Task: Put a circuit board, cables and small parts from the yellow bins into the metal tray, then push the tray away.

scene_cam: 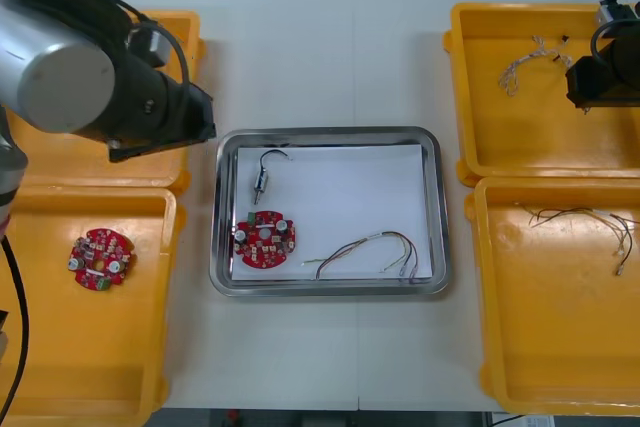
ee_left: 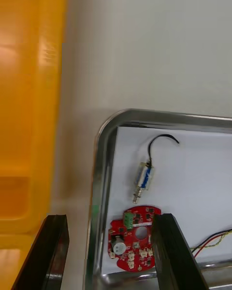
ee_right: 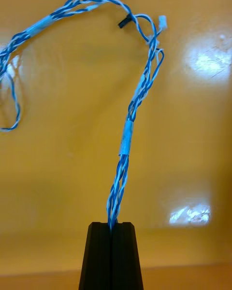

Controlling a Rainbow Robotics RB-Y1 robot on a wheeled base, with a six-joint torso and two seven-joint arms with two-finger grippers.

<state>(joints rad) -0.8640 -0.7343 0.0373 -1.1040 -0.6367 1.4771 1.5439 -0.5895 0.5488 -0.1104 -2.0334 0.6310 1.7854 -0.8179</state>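
Blue and white twisted cable (ee_right: 126,140) rose from between the right gripper's (ee_right: 112,225) fingers, which were clenched tight on one end of it over the floor of a yellow bin (ee_right: 58,174). The rest of the cable trailed away ahead of the fingertips. The left gripper (ee_left: 109,216) hung with its fingers spread wide, grasping nothing, over a corner of the metal tray (ee_left: 99,145). A second yellow bin (ee_left: 29,102) lay just outside one finger. Between those fingers lay a red circuit board (ee_left: 133,239), with a small metal part (ee_left: 144,179) just ahead of it. A red and yellow cable (ee_left: 212,241) lay outside the other finger. All three rested on the tray's white inside.
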